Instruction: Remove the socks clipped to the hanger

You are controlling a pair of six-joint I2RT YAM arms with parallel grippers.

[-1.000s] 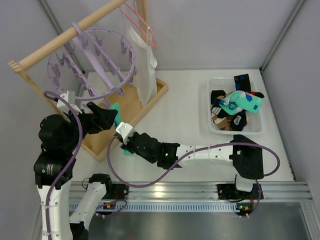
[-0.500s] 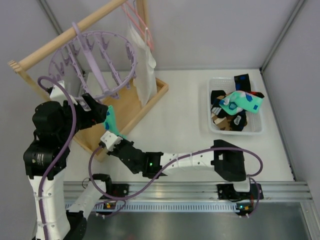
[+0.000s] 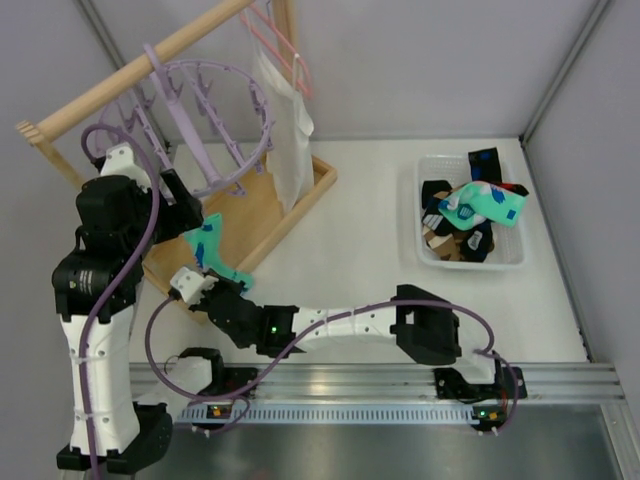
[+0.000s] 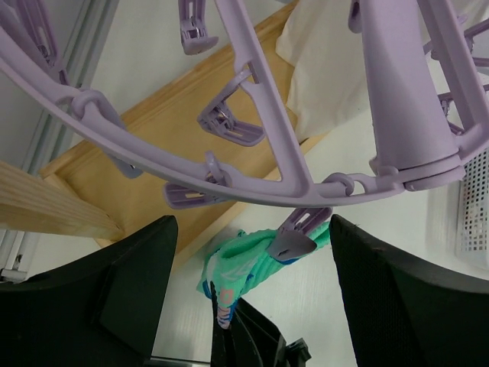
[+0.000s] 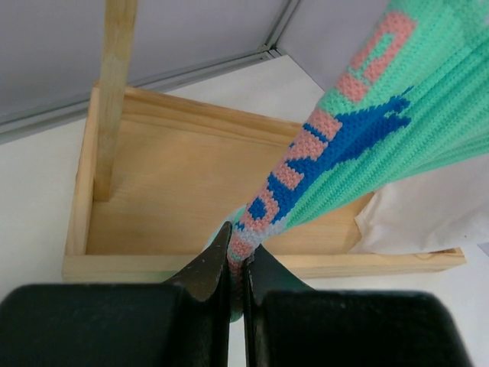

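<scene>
The lavender hanger [image 3: 205, 120] hangs from the wooden rod [image 3: 120, 78]; its ring and clips fill the left wrist view [image 4: 252, 145]. One mint-green sock [image 3: 210, 246] with blue marks hangs from a clip [image 4: 294, 241] and shows in both wrist views [image 4: 248, 256] [image 5: 374, 130]. My right gripper [image 3: 222, 285] is shut on the sock's lower end [image 5: 237, 264], stretching it down. My left gripper [image 3: 183, 203] is open just under the ring, its fingers [image 4: 114, 290] wide on either side of the clip and sock, not touching them.
A white bin [image 3: 512, 258] at the right holds several removed socks [image 3: 478, 205]. A white cloth [image 3: 285, 125] hangs on a thin pink hanger [image 3: 282, 42] beside the lavender one. The rack's wooden tray base [image 3: 268, 215] lies under the hanger.
My left arm has swung back under the ring. My right gripper has pulled the sock's end left. The sock stays clipped.
</scene>
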